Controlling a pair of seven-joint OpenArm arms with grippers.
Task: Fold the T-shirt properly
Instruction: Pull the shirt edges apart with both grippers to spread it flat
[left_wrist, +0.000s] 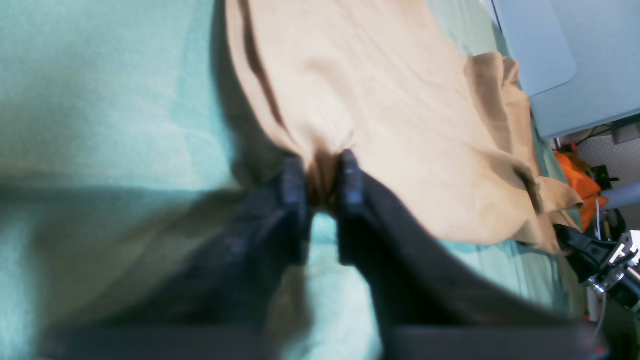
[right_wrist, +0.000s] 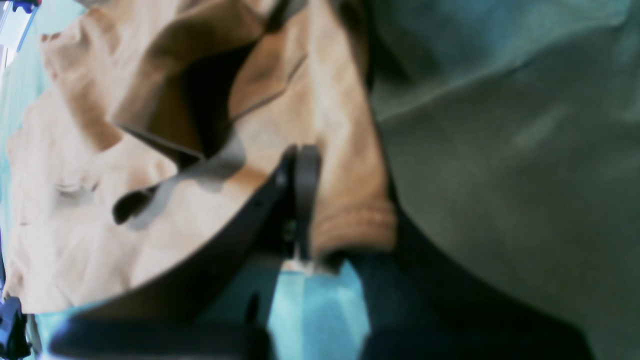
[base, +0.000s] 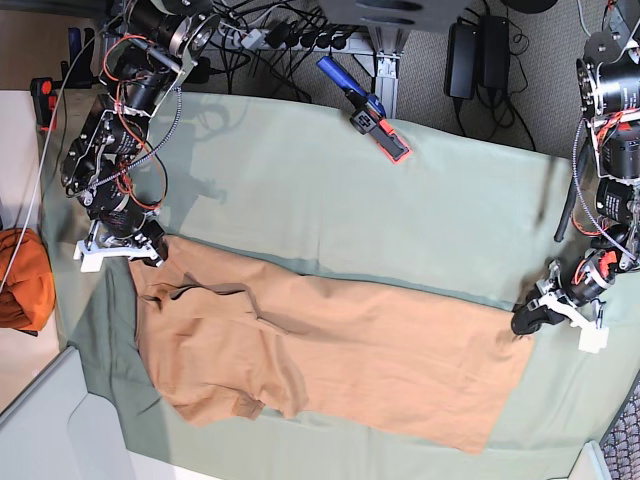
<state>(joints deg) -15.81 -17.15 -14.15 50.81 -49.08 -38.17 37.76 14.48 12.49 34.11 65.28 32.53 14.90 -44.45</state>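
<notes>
In the base view, an orange bundle (base: 22, 278) sits at nine o'clock, off the green cloth (base: 330, 190) that covers the surface. Just right of it, the right claw (base: 148, 252) is down at the T-shirt's (base: 330, 355) upper left corner; in the right wrist view its fingers (right_wrist: 304, 180) are pressed together on a rolled hem of the tan fabric. The T-shirt is plain light orange-tan, laid as a long band from eight o'clock to four o'clock across the lower half of the cloth, with a sleeve and loose folds bunched at its left end and its right end fairly flat. At twelve o'clock lies a blue-handled tool (base: 365, 108) with a red tip. At four o'clock the left claw (base: 524, 322) meets the shirt's right corner; the left wrist view shows its fingers (left_wrist: 294, 182) clamped on a pinch of fabric.
</notes>
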